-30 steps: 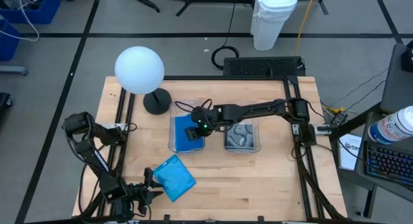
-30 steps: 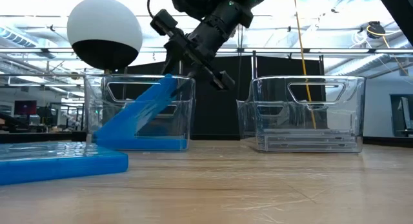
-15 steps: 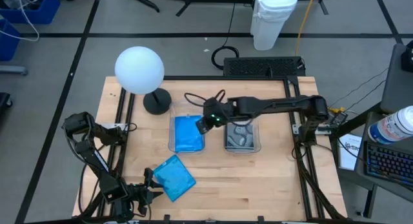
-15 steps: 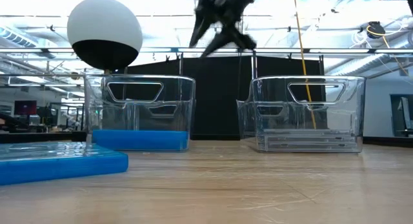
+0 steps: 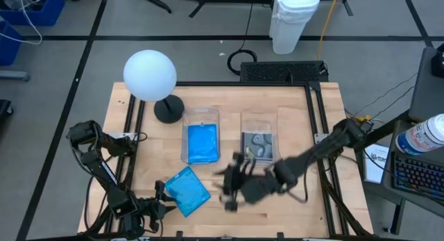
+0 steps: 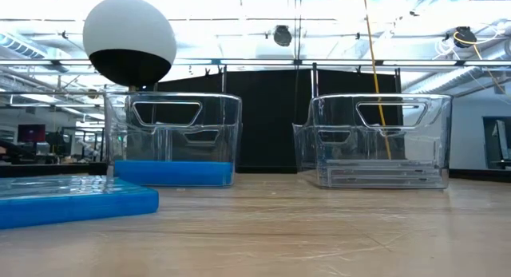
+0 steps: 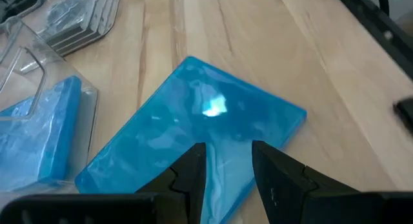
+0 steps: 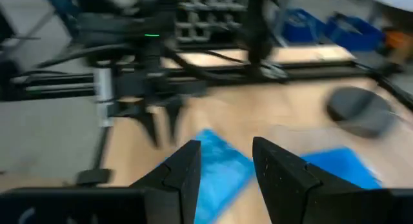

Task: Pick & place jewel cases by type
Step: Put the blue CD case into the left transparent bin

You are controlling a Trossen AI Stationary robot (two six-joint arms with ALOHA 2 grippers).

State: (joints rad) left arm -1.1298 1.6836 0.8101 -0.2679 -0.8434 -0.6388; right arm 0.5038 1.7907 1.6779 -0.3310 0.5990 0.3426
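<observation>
Blue case (image 5: 202,144) now lies flat in the left bin (image 5: 201,116), no longer tilted under the right end effector (image 5: 231,185), which has swung to the near tabletop (image 5: 291,109), fingers parted and empty. Another blue case (image 5: 187,191) lies near-left, before the empty, part-open left end effector (image 5: 161,199): likely next.

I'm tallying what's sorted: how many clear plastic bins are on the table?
2: the left bin holds blue jewel cases; the right bin beside it holds clear jewel cases.
</observation>
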